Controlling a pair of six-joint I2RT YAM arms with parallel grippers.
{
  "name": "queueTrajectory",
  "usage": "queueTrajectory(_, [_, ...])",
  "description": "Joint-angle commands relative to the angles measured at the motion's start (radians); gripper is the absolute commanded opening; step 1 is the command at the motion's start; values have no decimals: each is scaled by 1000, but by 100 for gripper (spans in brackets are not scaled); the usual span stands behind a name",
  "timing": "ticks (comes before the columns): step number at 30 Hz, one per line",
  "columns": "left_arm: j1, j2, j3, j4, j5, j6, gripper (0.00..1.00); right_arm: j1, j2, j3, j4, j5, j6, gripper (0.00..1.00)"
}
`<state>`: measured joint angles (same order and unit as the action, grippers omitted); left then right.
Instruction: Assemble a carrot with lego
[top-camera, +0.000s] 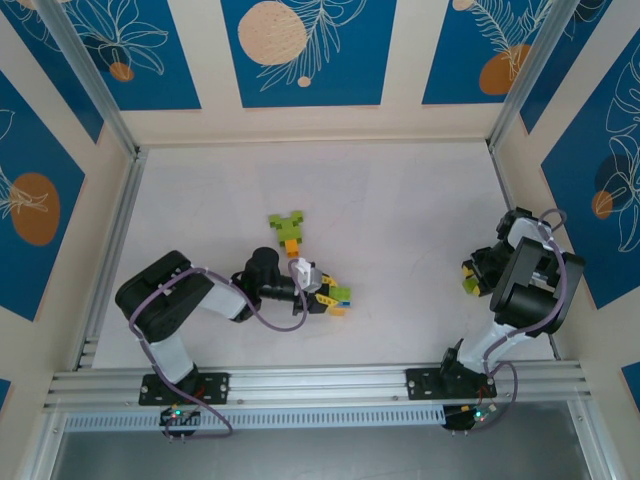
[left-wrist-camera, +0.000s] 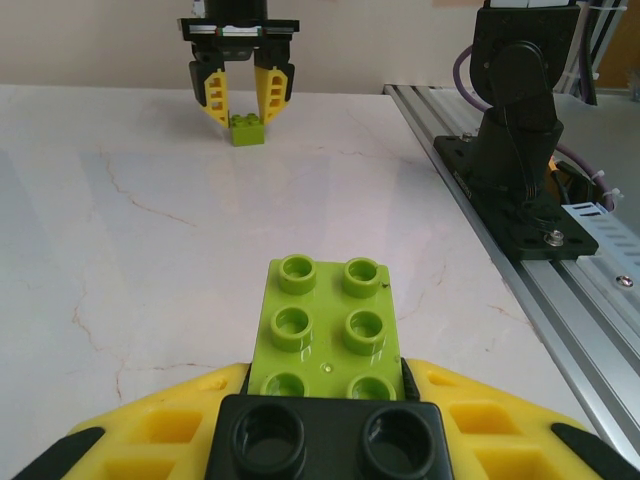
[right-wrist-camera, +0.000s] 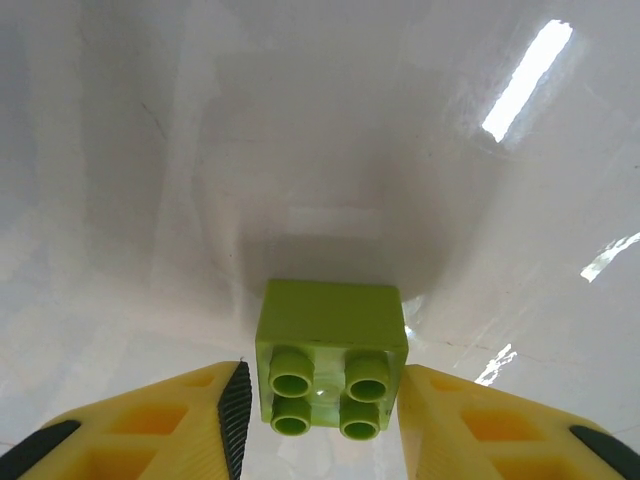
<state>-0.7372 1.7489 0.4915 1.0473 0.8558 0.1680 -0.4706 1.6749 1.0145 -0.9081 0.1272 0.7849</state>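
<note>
While the left gripper (top-camera: 330, 298) lay low over the table (top-camera: 410, 210) near its front middle, its jaws were pressed in on a lime six-stud brick (left-wrist-camera: 325, 320). That brick was studs up and stuck out forward past the yellow fingers (left-wrist-camera: 150, 425). A black two-stud brick (left-wrist-camera: 325, 440) sat across the near end of the lime one, between the fingers; I couldn't tell from the wrist view whether it was snapped on or just resting. The right gripper (left-wrist-camera: 243, 118) pointed down at the right side of the table, well apart from the left one. Its jaws stood either side of a lime four-stud brick (right-wrist-camera: 330, 350), which sat studs up on the surface. In the right wrist view the black pads (right-wrist-camera: 237, 410) were tight beside both flanks of that brick. I couldn't tell whether they were actually clamping or just short of contact. A small green-and-orange build (top-camera: 288, 232) lay flat on the table beyond the left gripper, near it but not touching. It had lime pieces forked at the far end and orange toward the near end; the joints were too small to read. The right arm's base (left-wrist-camera: 515, 200) sat bolted to the aluminium rail (top-camera: 320, 385) at the near edge.
</note>
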Motion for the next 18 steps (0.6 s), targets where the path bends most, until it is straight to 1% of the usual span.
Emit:
queueTrajectory(1, [-6,8,-22,-117,9,20,31,-4,14,22,-9,-18,-4,43])
queueTrajectory(4, [-7,9,-19,-119,8,20,31,-5,22,24,-7,-30,-13,41])
queueTrajectory(9, [-6,6,-18,-127,8,23,30,-1,37,21,-2,-41,-24,46])
queueTrajectory(12, [-6,5,-18,-130,7,24,30,0,43,18,2,-44,-29,47])
queueTrajectory(14, [-6,5,-15,-132,8,24,29,1,43,18,3,-44,-29,45])
queueTrajectory(18, [-7,3,-14,-133,9,23,29,2,41,18,5,-44,-29,37])
